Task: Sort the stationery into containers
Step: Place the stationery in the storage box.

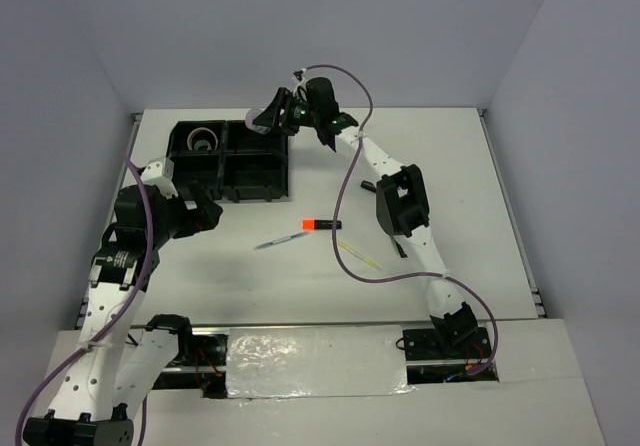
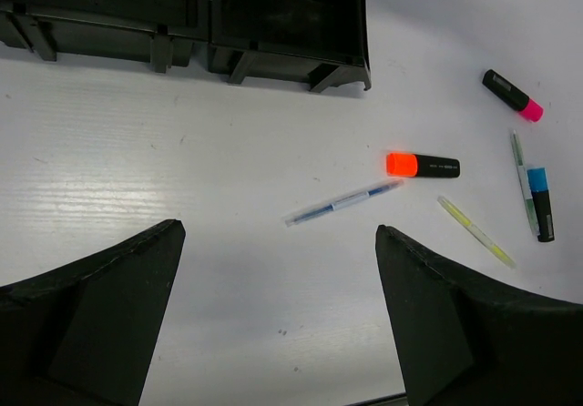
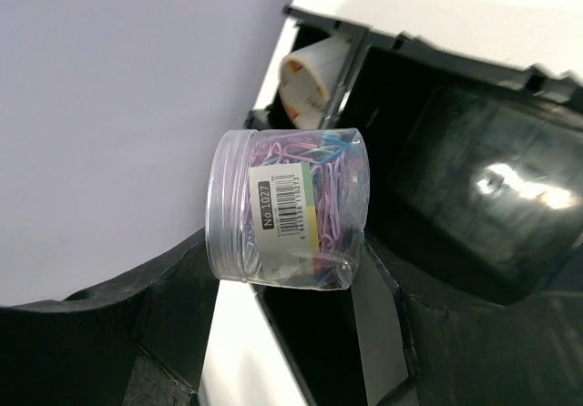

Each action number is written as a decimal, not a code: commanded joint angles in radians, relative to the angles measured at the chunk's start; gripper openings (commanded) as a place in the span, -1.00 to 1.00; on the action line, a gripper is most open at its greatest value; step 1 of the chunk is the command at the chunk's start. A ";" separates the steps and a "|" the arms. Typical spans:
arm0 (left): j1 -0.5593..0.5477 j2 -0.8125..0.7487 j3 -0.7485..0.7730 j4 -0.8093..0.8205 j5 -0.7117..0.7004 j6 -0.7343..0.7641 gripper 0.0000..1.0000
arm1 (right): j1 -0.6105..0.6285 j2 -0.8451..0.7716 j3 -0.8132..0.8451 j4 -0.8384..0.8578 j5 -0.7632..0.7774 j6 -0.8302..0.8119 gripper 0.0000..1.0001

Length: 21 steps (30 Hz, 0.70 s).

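The black four-compartment tray (image 1: 262, 172) sits at the far left; one tape roll (image 1: 203, 140) lies in its far-left compartment. My right gripper (image 1: 268, 116) is shut on a clear jar of coloured paper clips (image 3: 290, 208) and holds it above the tray's far rim (image 3: 474, 169), near the tape roll (image 3: 310, 83). My left gripper (image 1: 205, 214) is open and empty above bare table (image 2: 281, 233). On the table lie an orange-ended marker (image 2: 422, 165), a thin blue pen (image 2: 343, 202), a yellow-green stick (image 2: 475, 231), a pink-ended marker (image 2: 513, 95) and a blue-ended marker (image 2: 540, 203).
A thin pale pen (image 2: 520, 169) lies beside the blue-ended marker. The orange-ended marker (image 1: 320, 225) and blue pen (image 1: 281, 239) lie mid-table between the arms. The right arm (image 1: 402, 201) reaches across the table's middle. Walls close the far and side edges.
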State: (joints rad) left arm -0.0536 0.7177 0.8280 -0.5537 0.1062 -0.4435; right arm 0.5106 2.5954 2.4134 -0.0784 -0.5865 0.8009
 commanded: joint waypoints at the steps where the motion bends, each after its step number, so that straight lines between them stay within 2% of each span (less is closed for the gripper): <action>1: 0.003 -0.021 -0.001 0.043 0.020 0.025 0.99 | 0.000 0.017 0.049 0.045 0.077 -0.060 0.11; 4: -0.003 -0.029 -0.003 0.043 0.016 0.023 0.99 | 0.005 0.020 0.053 0.037 0.135 -0.089 0.16; 6: -0.009 -0.034 -0.004 0.041 0.016 0.025 0.99 | 0.015 0.025 0.070 0.022 0.157 -0.107 0.30; 10: -0.020 -0.035 -0.004 0.043 0.018 0.025 0.99 | 0.037 0.016 0.098 -0.006 0.200 -0.157 0.99; 15: -0.025 -0.032 -0.004 0.041 0.013 0.025 0.99 | 0.042 -0.056 0.075 -0.030 0.203 -0.195 0.99; 17: -0.026 -0.035 -0.004 0.040 0.004 0.023 0.99 | 0.043 -0.153 0.038 -0.070 0.243 -0.230 0.99; 20: -0.026 -0.034 -0.003 0.037 -0.010 0.020 0.99 | 0.054 -0.381 -0.158 -0.127 0.393 -0.337 0.99; 21: -0.026 -0.032 -0.003 0.035 -0.014 0.019 0.99 | 0.066 -0.441 -0.284 -0.144 0.440 -0.398 1.00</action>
State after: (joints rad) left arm -0.0753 0.6937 0.8265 -0.5533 0.1062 -0.4435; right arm 0.5571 2.4485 2.2616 -0.1947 -0.2977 0.5545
